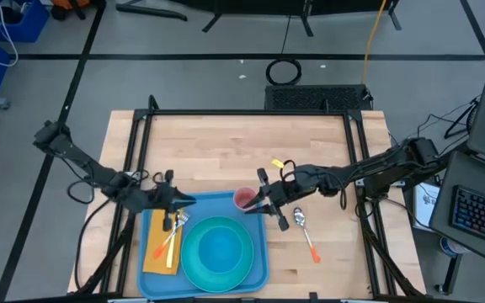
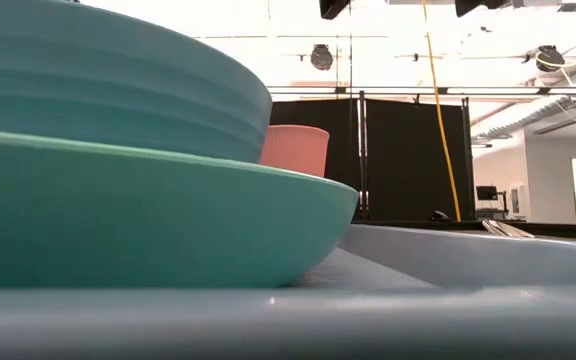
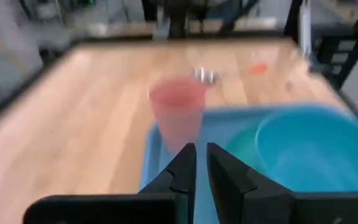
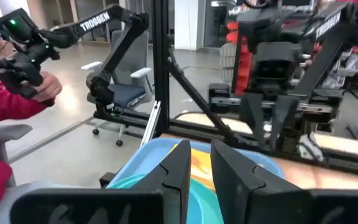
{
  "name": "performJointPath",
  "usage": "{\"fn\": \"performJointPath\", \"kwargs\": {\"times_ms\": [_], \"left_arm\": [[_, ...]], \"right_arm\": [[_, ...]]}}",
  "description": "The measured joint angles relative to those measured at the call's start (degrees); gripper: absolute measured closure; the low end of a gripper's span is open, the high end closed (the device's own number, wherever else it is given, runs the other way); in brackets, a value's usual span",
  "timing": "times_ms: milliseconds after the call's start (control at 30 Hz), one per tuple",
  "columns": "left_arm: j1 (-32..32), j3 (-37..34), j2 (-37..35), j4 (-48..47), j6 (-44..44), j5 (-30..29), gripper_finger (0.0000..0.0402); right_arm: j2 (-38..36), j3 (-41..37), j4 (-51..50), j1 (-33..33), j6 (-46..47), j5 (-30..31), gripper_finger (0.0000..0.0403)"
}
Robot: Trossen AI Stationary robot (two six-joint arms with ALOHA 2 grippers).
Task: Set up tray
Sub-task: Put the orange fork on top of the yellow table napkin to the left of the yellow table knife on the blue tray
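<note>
From above, the light-blue tray (image 1: pixel 205 252) sits at the near edge of the wooden table (image 1: pixel 217 151), left of centre, its long axis running left to right, square with the table's edges. On it a round teal plate (image 1: pixel 219 252) carries a blue bowl (image 1: pixel 222 246); a yellow napkin (image 1: pixel 162 252) lies along the tray's left end with cutlery (image 1: pixel 173 225) on top. A pink cup (image 1: pixel 244 199) stands at the tray's far right corner. The left gripper (image 1: pixel 187 202) hovers over the tray's far left part, fingers nearly together, nothing between them. The right gripper (image 1: pixel 263 205) hovers well above the cup's height, at the tray's right far corner. An orange-handled spoon (image 1: pixel 305 234) lies on bare wood right of the tray.

Down at table height, the tray's rim (image 2: pixel 468 255) fills the foreground, the plate (image 2: pixel 158 220) and bowl (image 2: pixel 108 80) loom large, the cup (image 2: pixel 296 150) peeks behind them.

On the left wrist camera, the left arm's fingers (image 3: pixel 183 171) are almost closed and empty, the cup (image 3: pixel 178 118) straight ahead at the tray's corner (image 3: pixel 160 155).

On the right wrist camera, the right arm's fingers (image 4: pixel 176 168) stand a narrow gap apart, gripping nothing visible, above the tray (image 4: pixel 145 158); the left gripper (image 4: pixel 272 127) faces it. Beyond, a person's hand (image 4: pixel 45 87) in a red sleeve holds a controller.
</note>
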Motion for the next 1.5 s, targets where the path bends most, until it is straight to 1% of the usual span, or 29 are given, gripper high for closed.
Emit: {"fn": "performJointPath", "kwargs": {"times_ms": [67, 167, 200, 300, 367, 500, 633, 667, 767, 867, 1000, 1167, 1233, 1333, 1400, 1500], "left_arm": [[2.9, 0.0, 0.0, -4.3, -3.2, 5.2, 0.036], [8.2, 0.0, 0.2, -9.9, -7.6, 16.6, 0.036], [9.9, 0.0, 0.2, -11.9, -9.2, 19.5, 0.036], [15.1, 0.0, 0.2, -15.7, -13.3, 25.2, 0.036], [18.0, 0.0, 0.0, -16.3, -12.5, 26.2, 0.036], [21.6, 0.0, -0.1, -15.1, -13.1, 25.2, 0.036], [23.2, 0.0, 0.1, -14.6, -20.2, 24.8, 0.036], [23.2, 0.0, 0.1, -14.6, -21.5, 25.7, 0.036], [23.2, 0.0, 0.3, -16.5, -19.7, 32.7, 0.036], [24.1, 0.0, 1.3, -19.8, -18.7, 36.6, 0.036], [26.5, 0.0, 4.5, -24.8, -17.9, 43.7, 0.036], [28.9, 0.1, 7.2, -24.7, -15.3, 47.9, 0.0359], [29.7, 0.1, 7.6, -23.1, -15.2, 48.9, 0.0358], [30.5, 0.1, 8.0, -23.6, -15.4, 48.9, 0.0343], [30.8, 0.1, 8.1, -23.7, -15.7, 49.4, 0.0321], [31.0, 0.1, 8.5, -23.5, -15.8, 49.3, 0.0276]], "right_arm": [[0.1, -0.2, 0.0, 0.0, 0.0, 0.0, 0.0351], [0.0, -0.2, 0.1, 0.0, 0.0, 0.0, 0.0351], [0.0, -0.2, 0.1, 0.0, 0.0, 0.0, 0.0351], [0.0, -0.2, -0.4, 0.0, 0.0, -0.1, 0.0351], [0.0, -0.2, -1.5, 0.0, 0.0, -0.1, 0.0351], [0.0, -0.2, -2.9, 0.0, -0.3, -0.1, 0.0351], [0.0, -0.2, -3.4, 0.1, -0.3, -0.1, 0.0351], [0.0, -0.2, -3.6, 0.1, -0.3, -0.1, 0.0351], [0.0, -0.2, -4.6, 0.1, -0.4, -0.1, 0.0351], [0.0, -0.3, -5.4, 0.1, -0.1, -0.2, 0.0351], [0.0, -1.4, -4.1, 0.1, 0.6, -0.1, 0.0351], [0.0, -3.2, -1.0, 0.1, 0.6, -0.1, 0.0351], [0.0, -3.8, -0.7, 0.0, 0.6, -0.1, 0.0351], [0.0, -3.9, -0.4, -0.1, 0.7, -0.1, 0.0351], [0.0, -3.9, -0.3, -0.1, 1.0, -0.1, 0.0351], [0.0, -3.9, -0.6, 0.0, 1.2, -0.1, 0.0351]]}}
